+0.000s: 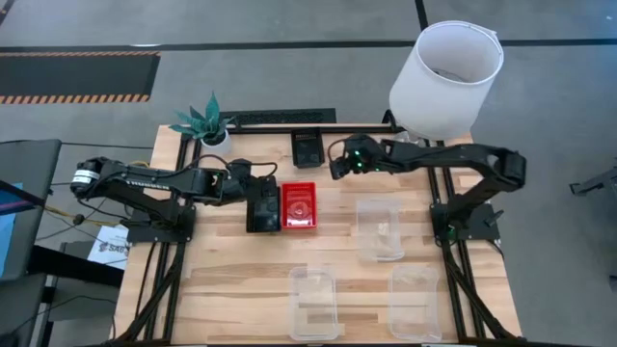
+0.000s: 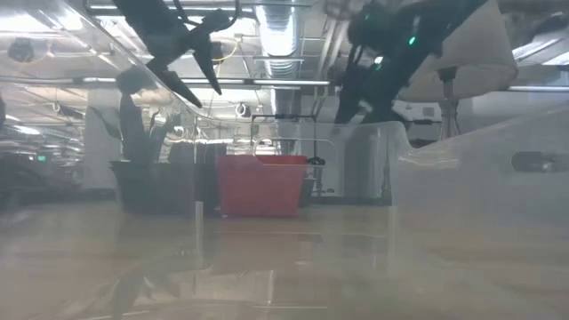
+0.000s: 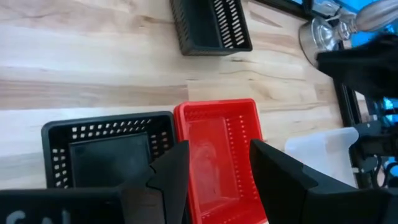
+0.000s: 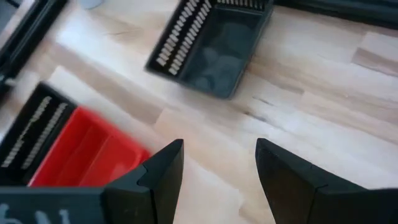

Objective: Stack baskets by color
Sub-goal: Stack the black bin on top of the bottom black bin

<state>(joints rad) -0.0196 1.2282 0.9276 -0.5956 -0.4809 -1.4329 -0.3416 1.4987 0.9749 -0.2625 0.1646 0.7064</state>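
Note:
A black basket (image 1: pixel 261 207) and a red basket (image 1: pixel 299 205) rest side by side on their bottoms at mid table. A second black basket (image 1: pixel 308 149) sits farther back. Three clear baskets (image 1: pixel 379 226), (image 1: pixel 313 301), (image 1: pixel 415 301) rest on the right and near parts of the table. My left gripper (image 3: pixel 217 149) hangs open above the near black and red baskets (image 3: pixel 217 143), touching neither. My right gripper (image 4: pixel 221 146) is open over bare wood, between the far black basket (image 4: pixel 211 43) and the red one (image 4: pixel 87 155).
A white lampshade (image 1: pixel 445 72) stands at the far right corner and a small potted plant (image 1: pixel 204 120) at the far left. A dark bar (image 1: pixel 280 118) runs along the far edge. In the low view a clear basket wall (image 2: pixel 480 204) stands close to the camera.

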